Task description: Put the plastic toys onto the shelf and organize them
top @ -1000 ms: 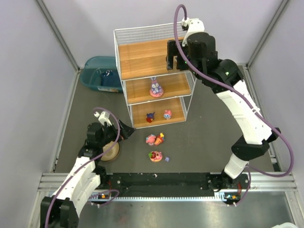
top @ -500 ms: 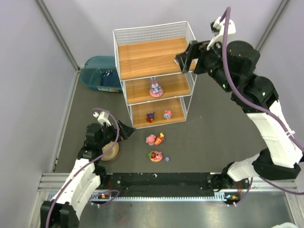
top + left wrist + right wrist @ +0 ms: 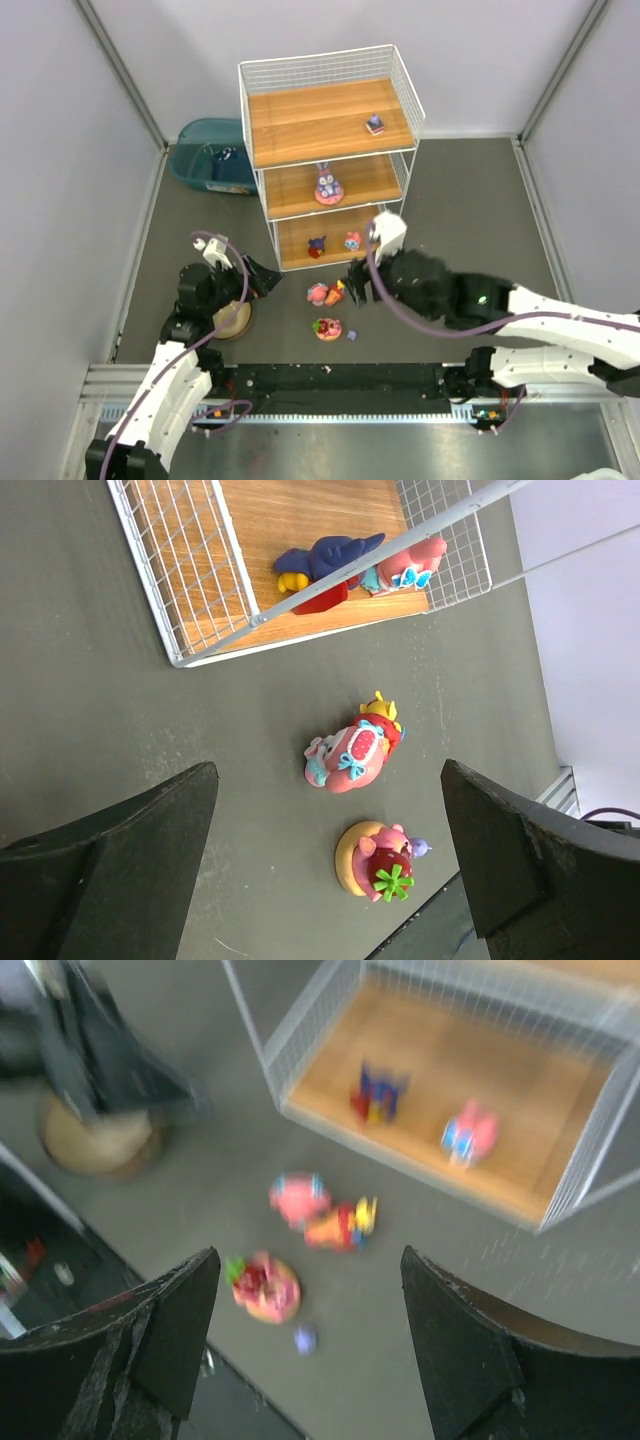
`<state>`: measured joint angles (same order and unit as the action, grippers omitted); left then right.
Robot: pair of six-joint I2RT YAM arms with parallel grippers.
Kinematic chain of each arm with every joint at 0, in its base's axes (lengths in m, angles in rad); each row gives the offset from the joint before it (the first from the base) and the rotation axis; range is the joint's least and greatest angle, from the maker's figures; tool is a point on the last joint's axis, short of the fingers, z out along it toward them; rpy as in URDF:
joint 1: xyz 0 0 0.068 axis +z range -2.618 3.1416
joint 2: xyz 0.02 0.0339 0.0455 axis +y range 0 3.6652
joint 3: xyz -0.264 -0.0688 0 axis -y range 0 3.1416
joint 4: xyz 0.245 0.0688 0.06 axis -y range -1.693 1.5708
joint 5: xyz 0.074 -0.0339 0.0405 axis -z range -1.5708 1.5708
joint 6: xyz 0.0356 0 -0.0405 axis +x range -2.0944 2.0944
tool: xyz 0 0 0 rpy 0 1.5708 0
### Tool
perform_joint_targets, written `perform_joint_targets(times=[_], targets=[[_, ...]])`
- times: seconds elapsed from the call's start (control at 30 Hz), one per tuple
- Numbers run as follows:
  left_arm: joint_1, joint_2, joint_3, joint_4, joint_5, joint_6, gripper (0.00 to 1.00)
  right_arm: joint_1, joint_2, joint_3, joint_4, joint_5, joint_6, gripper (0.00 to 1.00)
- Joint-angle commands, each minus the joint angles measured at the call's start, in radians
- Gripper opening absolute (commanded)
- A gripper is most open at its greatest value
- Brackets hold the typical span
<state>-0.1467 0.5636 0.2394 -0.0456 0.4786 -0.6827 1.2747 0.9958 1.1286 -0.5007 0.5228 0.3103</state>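
R pincer (image 3: 358, 283) now near floor toys (image 3: 327, 293)

A three-tier stepped shelf of white wire mesh and orange-brown wooden boards (image 3: 300, 120) stands upright at the back of the dark counter (image 3: 460, 220). A small dark purple figurine (image 3: 375, 124) sits near its top board's right edge. A purple-eared bunny (image 3: 327, 185) stands on the middle board. On the bottom board a dark blue and red figurine (image 3: 317, 246) and a pink figurine (image 3: 352, 240) sit side by side. On the counter before the shelf, a pink bow-trimmed figurine (image 3: 318, 294) touches a red and yellow figurine (image 3: 338, 291). Nearer lies a ring-shaped base topped by a pink figure with a red strawberry, with a tiny purple piece (image 3: 351, 335) just beside it.
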Motion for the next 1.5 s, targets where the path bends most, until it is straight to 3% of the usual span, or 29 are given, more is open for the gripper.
perform_joint_targets(times=[0.0, 0.07, 0.17, 0.4, 0.6, 0.87, 1.47], targets=[[-0.002, -0.037, 0.001, 0.006, -0.003, -0.005, 0.99, 0.031, -0.023, -0.317, 0.154, -0.137, 0.166, 0.73], [-0.002, -0.036, 0.001, 0.004, 0.003, -0.003, 0.99, 0.034, -0.036, -0.454, 0.238, -0.167, 0.205, 0.72], [-0.002, -0.030, 0.006, 0.001, 0.006, -0.002, 0.99, 0.035, -0.017, -0.515, 0.233, -0.159, 0.280, 0.72], [-0.002, -0.033, 0.008, 0.000, 0.028, -0.014, 0.99, 0.034, 0.154, -0.366, 0.007, -0.087, 0.571, 0.61], [-0.002, -0.053, 0.006, -0.022, 0.066, -0.011, 0.99, 0.041, 0.253, -0.339, -0.019, -0.129, 0.809, 0.54], [-0.004, -0.080, -0.005, -0.059, 0.121, 0.020, 0.99, 0.066, 0.336, -0.334, -0.042, -0.050, 1.010, 0.47], [-0.004, -0.096, 0.005, -0.073, 0.155, 0.038, 0.99, 0.069, 0.552, -0.216, -0.107, -0.050, 1.099, 0.46]])
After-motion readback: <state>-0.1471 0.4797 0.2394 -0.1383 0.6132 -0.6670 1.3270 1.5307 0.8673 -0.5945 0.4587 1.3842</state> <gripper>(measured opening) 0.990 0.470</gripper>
